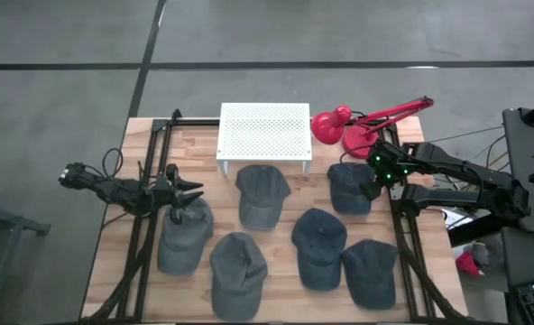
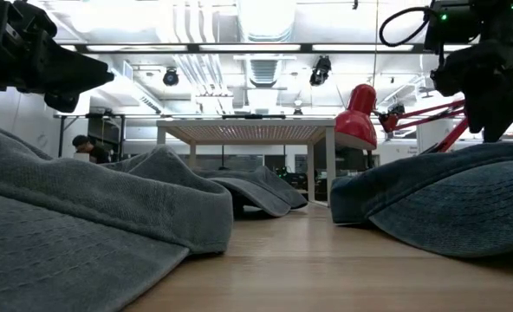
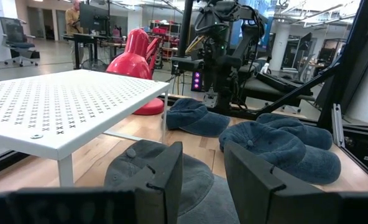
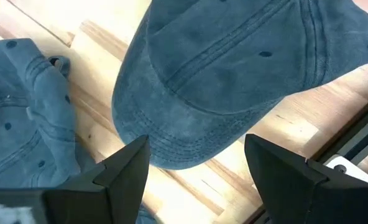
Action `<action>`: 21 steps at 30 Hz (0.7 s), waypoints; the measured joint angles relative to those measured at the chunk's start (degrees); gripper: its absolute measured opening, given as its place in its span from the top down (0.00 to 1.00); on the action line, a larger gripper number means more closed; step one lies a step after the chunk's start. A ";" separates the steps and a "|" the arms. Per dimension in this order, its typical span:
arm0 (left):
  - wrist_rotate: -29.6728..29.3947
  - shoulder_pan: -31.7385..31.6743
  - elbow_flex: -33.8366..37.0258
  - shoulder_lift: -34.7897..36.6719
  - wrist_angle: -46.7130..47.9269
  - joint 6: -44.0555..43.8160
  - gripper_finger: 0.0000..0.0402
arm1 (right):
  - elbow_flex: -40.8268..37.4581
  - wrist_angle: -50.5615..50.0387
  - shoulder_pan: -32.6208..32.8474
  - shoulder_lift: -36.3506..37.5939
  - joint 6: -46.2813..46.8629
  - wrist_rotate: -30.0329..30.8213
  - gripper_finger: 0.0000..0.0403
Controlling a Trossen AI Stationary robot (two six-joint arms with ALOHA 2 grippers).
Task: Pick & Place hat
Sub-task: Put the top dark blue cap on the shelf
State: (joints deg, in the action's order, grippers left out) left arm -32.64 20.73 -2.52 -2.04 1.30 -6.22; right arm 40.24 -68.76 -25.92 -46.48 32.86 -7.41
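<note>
My right pincer (image 1: 372, 185) hangs over the right side of the wooden surface (image 1: 296, 194), just above the hat (image 1: 349, 185) nearest the red desk lamp (image 1: 344, 126). Its two dark fingers (image 4: 125, 171) stand wide apart and hold nothing; in my right wrist view the brim of that hat (image 4: 234, 74) lies straight below the gap between them, flat on the wood, and I cannot tell any contact with it. A second blue hat (image 4: 22, 112) lies crumpled just beside it.

My left pincer (image 1: 184, 191) waits at the left side of the surface, above the hat (image 1: 184, 236) at the front left. Its fingers (image 3: 165, 177) are partly apart, with a clear gap between them, and they grip nothing (the crown of a hat (image 3: 162, 171) shows just beyond them).

Three grey and three dark blue hats lie spread over the surface, all apart from the white perforated stand (image 1: 264, 133) at the back, whose top carries nothing. One hat (image 1: 261, 191) lies just in front of that stand, another beside the red lamp, and the others (image 1: 318, 239) sit nearer the front edge. I can read no writing or label on any hat.
</note>
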 joint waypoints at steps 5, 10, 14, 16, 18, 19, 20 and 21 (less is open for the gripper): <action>0.02 0.02 0.00 0.02 0.00 -0.02 0.70 | -0.05 0.05 0.01 -2.49 0.15 3.14 0.36; 0.02 0.04 0.00 0.01 0.00 -0.22 0.70 | -0.07 0.14 0.01 -5.66 0.14 4.65 0.36; 0.02 0.04 0.00 0.02 0.00 -0.26 0.70 | -0.18 0.26 0.01 -8.69 0.07 7.83 0.36; 0.02 0.04 0.00 0.02 0.00 -0.26 0.70 | -0.18 0.52 0.01 -10.10 0.05 8.07 0.36; 0.02 0.04 0.00 0.02 0.00 -0.25 0.70 | -0.18 1.07 0.01 -11.36 0.07 8.08 0.36; 0.02 0.04 0.00 0.02 0.00 -0.26 0.70 | -0.18 1.56 0.02 -11.94 0.10 8.08 0.36; 0.02 0.04 0.00 0.02 0.00 -0.24 0.70 | -0.18 2.21 0.04 -12.53 0.12 8.09 0.36; 0.02 0.04 0.00 0.02 0.00 -0.26 0.70 | -0.18 2.92 0.04 -13.13 0.15 8.10 0.36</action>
State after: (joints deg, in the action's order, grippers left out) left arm -32.62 20.78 -2.52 -2.02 1.30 -6.48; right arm 40.05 -65.84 -25.89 -59.61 33.01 0.69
